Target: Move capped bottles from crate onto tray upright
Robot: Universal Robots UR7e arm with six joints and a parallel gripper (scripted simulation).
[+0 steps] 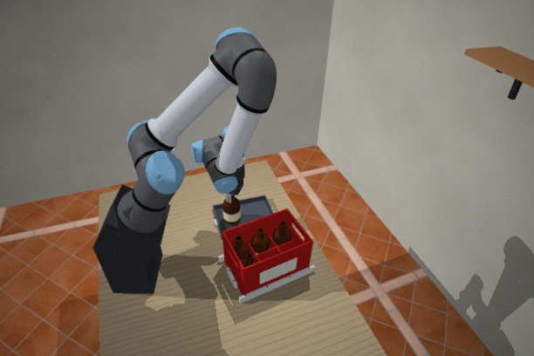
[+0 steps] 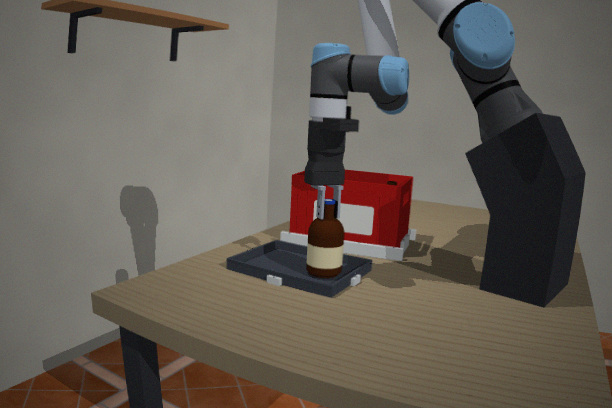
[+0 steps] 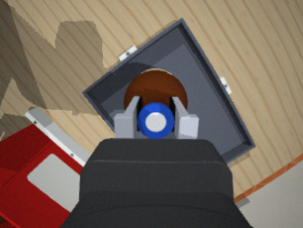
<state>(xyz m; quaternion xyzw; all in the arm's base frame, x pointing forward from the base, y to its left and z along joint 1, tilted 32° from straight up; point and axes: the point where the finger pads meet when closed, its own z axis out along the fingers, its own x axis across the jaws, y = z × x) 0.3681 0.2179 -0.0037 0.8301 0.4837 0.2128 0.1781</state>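
A brown bottle (image 1: 231,211) (image 2: 325,248) (image 3: 154,85) with a blue cap and a cream label stands upright on the dark grey tray (image 1: 257,206) (image 2: 270,263) (image 3: 207,104). My gripper (image 1: 230,195) (image 2: 330,203) (image 3: 155,107) is shut on its capped neck from straight above. The red crate (image 1: 279,256) (image 2: 380,198) (image 3: 20,161) stands right beside the tray. It holds several brown bottles (image 1: 260,241) with no caps that I can see.
The arm's dark base (image 1: 126,243) (image 2: 530,208) stands on the wooden table (image 1: 174,325) (image 2: 350,338) near the crate. A wall shelf (image 1: 502,64) (image 2: 130,13) hangs high up, away from the table.
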